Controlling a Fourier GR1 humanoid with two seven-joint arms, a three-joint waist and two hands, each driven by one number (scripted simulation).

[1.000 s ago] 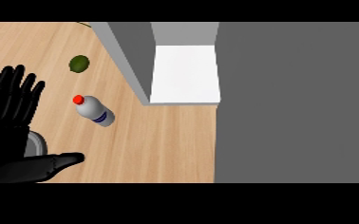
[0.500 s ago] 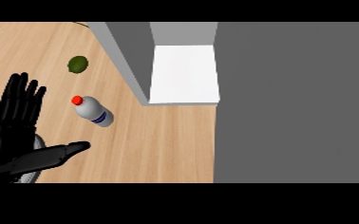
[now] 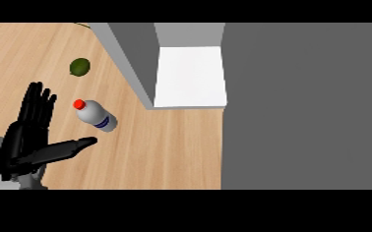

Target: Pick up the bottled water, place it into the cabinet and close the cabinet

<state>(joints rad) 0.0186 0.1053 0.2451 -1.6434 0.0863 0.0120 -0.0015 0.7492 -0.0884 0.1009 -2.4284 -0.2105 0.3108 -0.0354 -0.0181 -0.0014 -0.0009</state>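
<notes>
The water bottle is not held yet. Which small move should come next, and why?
Probably the left robot hand should move a little forward and right toward the water bottle. The bottle lies free on the counter, just beyond the hand's straight fingers, with a gap between them. The left robot hand is moving, open, toward the bottle from the view's left edge.

Forearm at lower left (image 3: 22,177) cut off by the edge.

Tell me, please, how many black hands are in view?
1: the left hand, fingers straight, at the left edge, its thumb pointing toward the water bottle.
</notes>
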